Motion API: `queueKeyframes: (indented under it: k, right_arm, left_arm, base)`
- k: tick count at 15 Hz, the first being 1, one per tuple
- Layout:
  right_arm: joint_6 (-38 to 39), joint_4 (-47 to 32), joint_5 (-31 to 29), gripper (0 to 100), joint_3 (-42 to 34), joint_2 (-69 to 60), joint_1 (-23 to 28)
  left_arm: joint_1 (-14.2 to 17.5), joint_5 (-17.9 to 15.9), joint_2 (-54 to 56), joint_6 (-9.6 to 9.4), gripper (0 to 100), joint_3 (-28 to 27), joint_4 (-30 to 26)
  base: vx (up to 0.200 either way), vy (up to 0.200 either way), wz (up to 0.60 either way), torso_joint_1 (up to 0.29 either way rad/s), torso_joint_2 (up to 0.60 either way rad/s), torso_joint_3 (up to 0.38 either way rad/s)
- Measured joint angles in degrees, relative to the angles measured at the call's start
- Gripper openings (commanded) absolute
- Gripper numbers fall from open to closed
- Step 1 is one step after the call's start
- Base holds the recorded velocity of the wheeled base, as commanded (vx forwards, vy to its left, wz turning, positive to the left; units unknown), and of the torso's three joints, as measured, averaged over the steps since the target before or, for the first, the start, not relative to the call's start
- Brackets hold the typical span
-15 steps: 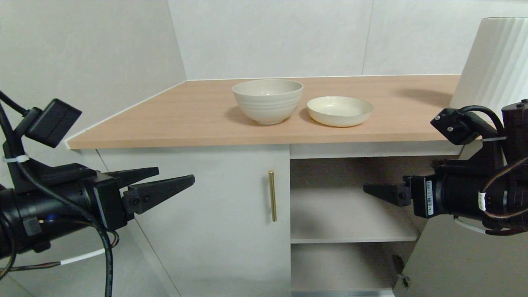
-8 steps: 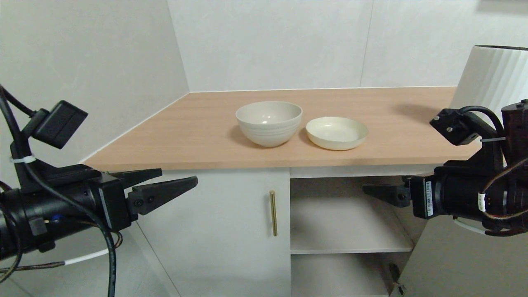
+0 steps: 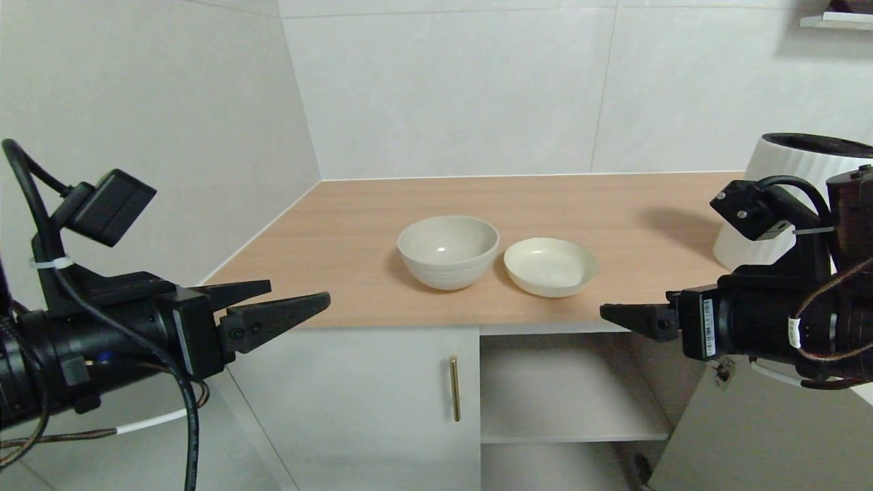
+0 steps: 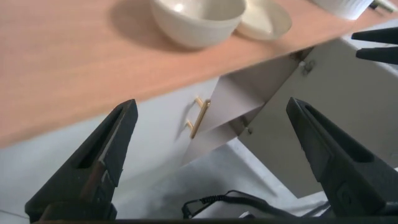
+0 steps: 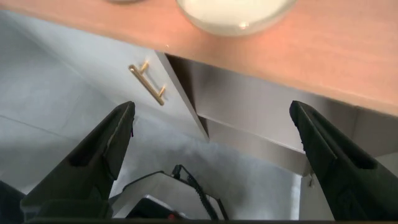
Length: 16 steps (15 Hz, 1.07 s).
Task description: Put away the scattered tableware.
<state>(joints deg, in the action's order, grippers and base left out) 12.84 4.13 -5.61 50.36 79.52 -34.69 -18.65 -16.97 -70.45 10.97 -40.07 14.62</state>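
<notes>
Fingers (image 4: 102, 158) of left gripper (image 3: 299, 292) and right gripper (image 5: 211, 109) are spread wide, holding nothing. Bowl (image 3: 448, 251) sits on counter (image 3: 354, 286); dish (image 3: 550, 266) just beside it at 3 o'clock. Cabinet (image 3: 354, 402) stands open at dish's 6 o'clock. Grippers hang at bowl's 8 and 4 o'clock, well apart. Judged: door opened, neither piece stowed yet.

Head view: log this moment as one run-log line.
left gripper open, holding nothing | right gripper open, holding nothing | bowl and dish side by side on counter | cabinet right side open
</notes>
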Motion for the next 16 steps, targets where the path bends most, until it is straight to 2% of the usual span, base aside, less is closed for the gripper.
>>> queueKeyframes:
  k: [7,10,13,16]
  right_arm:
    - [-0.01,0.0,0.0,100,0.0,0.3,0.0]
    - [-0.15,1.17,0.0,100,0.22,1.02,0.0]
    - [-1.23,5.46,0.0,100,1.95,3.91,0.77]
    - [-0.26,5.61,-0.02,100,5.89,8.41,2.76]
  left_arm:
    - [0.02,-0.07,-0.77,0.09,100,0.05,0.73]
    - [0.02,0.2,-2.56,0.02,100,-0.99,0.46]
    - [-0.17,0.46,-5.57,-0.02,100,-4.79,-2.99]
    - [-0.72,0.44,-9.81,-0.06,100,-9.96,-5.73]
  base:
    - [0.0,0.0,0.0,0.214,-0.48,-0.27]
    - [0.0,0.0,0.0,0.063,-0.14,-0.074]
    - [0.0,0.0,0.0,0.0,0.0,0.0]
    - [0.0,0.0,0.0,0.0,0.0,0.0]
